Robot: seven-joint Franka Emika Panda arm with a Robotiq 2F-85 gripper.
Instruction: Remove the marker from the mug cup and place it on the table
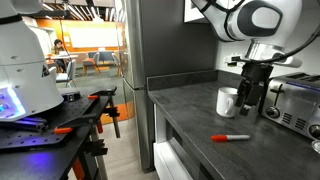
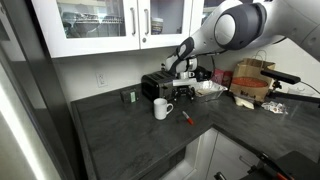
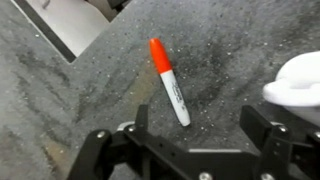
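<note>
Wrist view gives me the marker (image 3: 170, 82) lying flat on the dark counter (image 3: 90, 90), its red cap pointing toward the counter's edge at upper left, with bare stone all round it. My tool (image 3: 197, 118) hangs above it, jaws spread wide and empty. The white mug (image 3: 297, 85) sits off to the right. In an exterior view my arm (image 1: 245, 20) comes down from above, wrist pointing straight down, close by the mug and the steel toaster (image 1: 295, 105). The marker rests nearer the front edge.
</note>
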